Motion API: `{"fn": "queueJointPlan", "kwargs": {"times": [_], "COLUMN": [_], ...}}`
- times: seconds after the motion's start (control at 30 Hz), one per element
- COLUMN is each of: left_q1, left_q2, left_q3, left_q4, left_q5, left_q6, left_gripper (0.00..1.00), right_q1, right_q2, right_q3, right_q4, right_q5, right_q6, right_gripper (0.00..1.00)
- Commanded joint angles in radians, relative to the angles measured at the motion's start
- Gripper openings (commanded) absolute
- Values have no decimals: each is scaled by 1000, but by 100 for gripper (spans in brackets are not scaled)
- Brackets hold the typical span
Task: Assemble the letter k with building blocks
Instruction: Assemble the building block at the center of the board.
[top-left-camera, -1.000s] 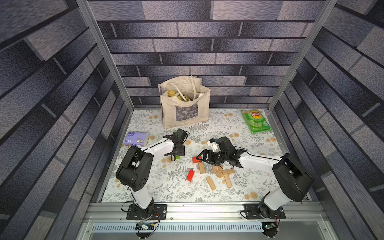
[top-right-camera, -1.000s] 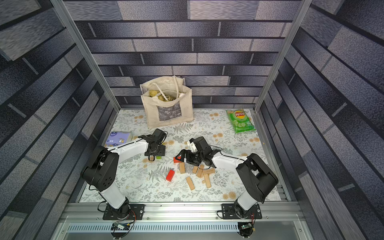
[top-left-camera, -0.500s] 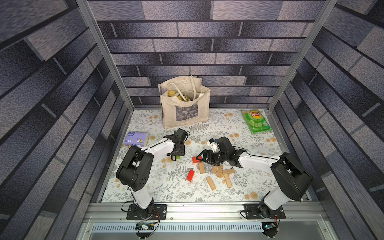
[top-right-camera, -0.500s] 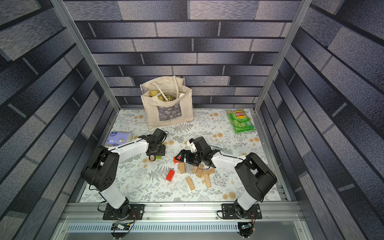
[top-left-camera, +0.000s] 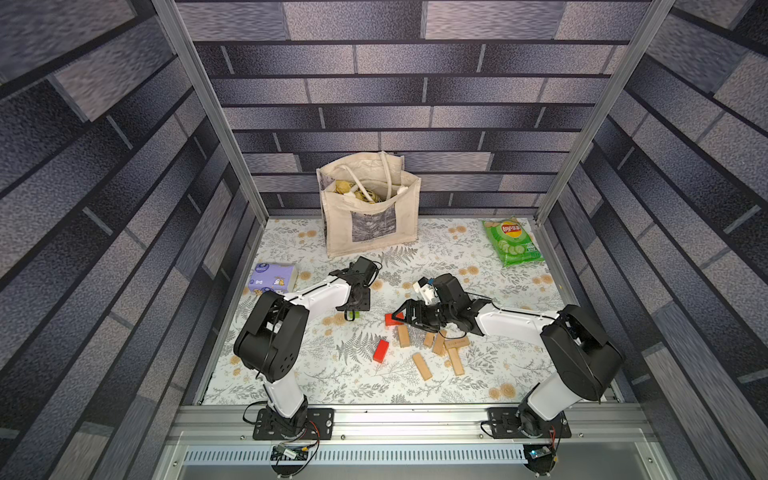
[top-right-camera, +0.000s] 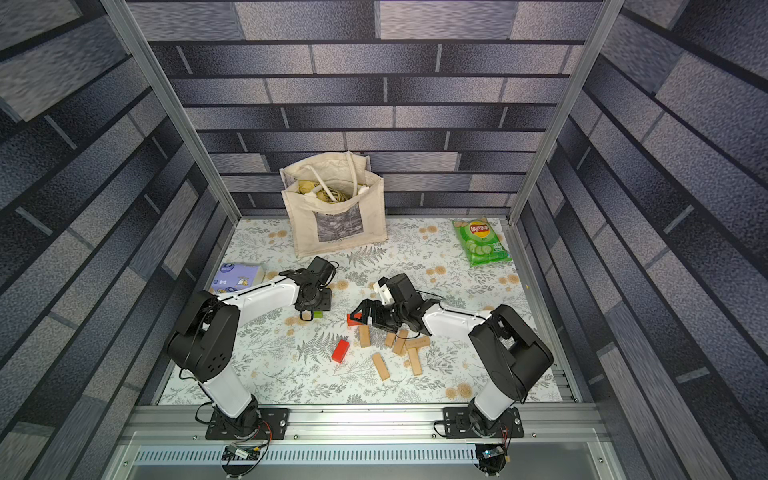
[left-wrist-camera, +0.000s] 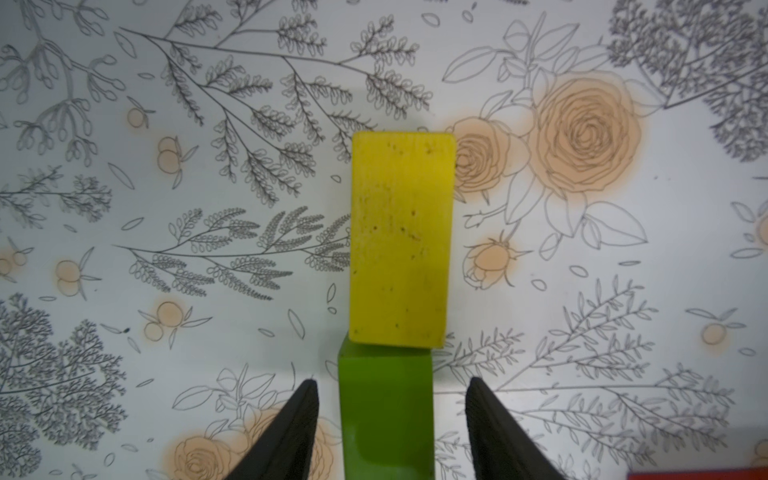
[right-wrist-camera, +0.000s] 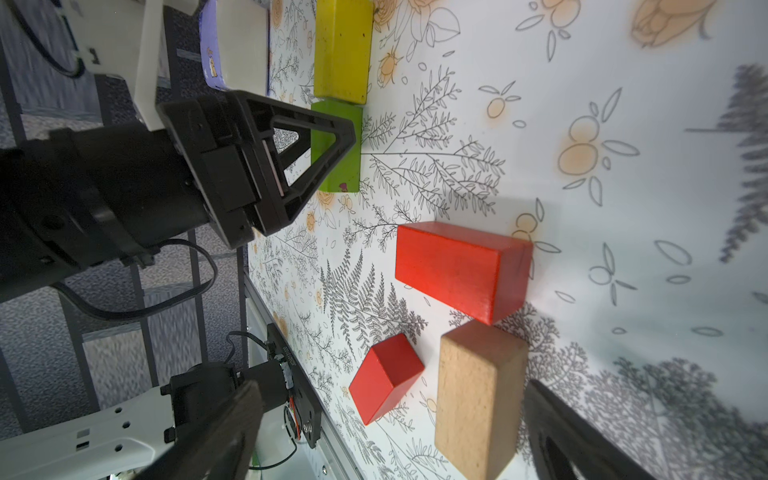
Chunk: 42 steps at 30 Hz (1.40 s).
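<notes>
In the left wrist view a yellow block and a green block lie end to end in one straight line. My left gripper straddles the green block, open, with a gap on each side. My right gripper stands wide open low over the mat. A tan block lies between its fingers, untouched, with a red block just ahead. A second red block and several tan blocks lie scattered near the front. No letter k is in view.
A cloth tote bag stands at the back. A green chips bag lies at the back right and a purple tissue pack at the left edge. The two grippers sit close together mid-mat.
My left gripper's jaws have narrowed around the green block. Both arms have stayed almost where they were.
</notes>
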Motion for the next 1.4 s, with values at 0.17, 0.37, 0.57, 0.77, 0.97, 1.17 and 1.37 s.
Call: {"fn": "queueJointPlan", "kwargs": {"times": [0.17, 0.37, 0.57, 0.77, 0.97, 1.17, 1.37], "left_q1": [-11, -12, -12, -15, -17, -18, -21], "left_q2": [13, 19, 23, 24, 24, 31, 20], "left_q3": [31, 35, 40, 43, 53, 58, 56], "left_q4": [-5, -7, -16, -12, -29, -40, -51], "left_q5": [2, -2, -6, -2, -17, -31, -68], "left_q6": [-21, -24, -26, -28, -29, -31, -31], "left_gripper": [54, 53, 52, 49, 51, 55, 60], "right_q1": [-7, -8, -7, -8, -7, -7, -7], "right_q2": [19, 23, 25, 30, 35, 38, 31], "right_q3": [15, 12, 12, 10, 11, 7, -1], "right_q4": [29, 35, 39, 45, 52, 61, 61], "right_q5": [-14, -15, -19, -20, -22, -25, -25], "right_q6": [3, 6, 8, 9, 10, 16, 16], "right_gripper": [100, 100, 100, 100, 100, 100, 100]}}
